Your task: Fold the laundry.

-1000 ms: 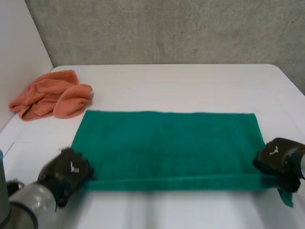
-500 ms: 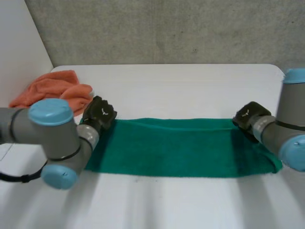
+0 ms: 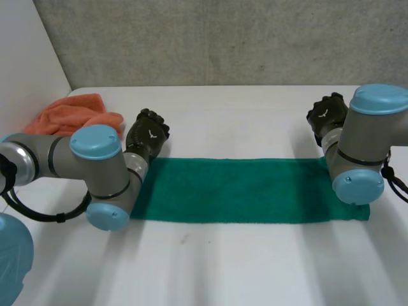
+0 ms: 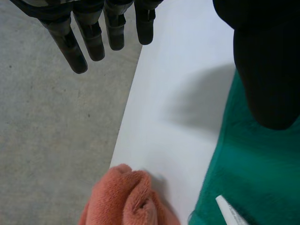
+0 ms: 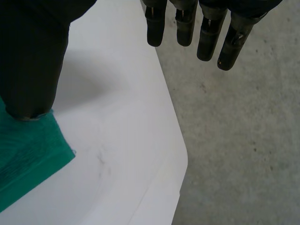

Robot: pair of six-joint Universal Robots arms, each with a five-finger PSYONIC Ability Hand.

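The towel (image 3: 242, 190) lies folded into a strip on the counter (image 3: 229, 115). The left robot hand (image 3: 148, 135) and right robot hand (image 3: 326, 115) hover at its far corners, fingers bent and empty, seemingly leaving the fold to settle.
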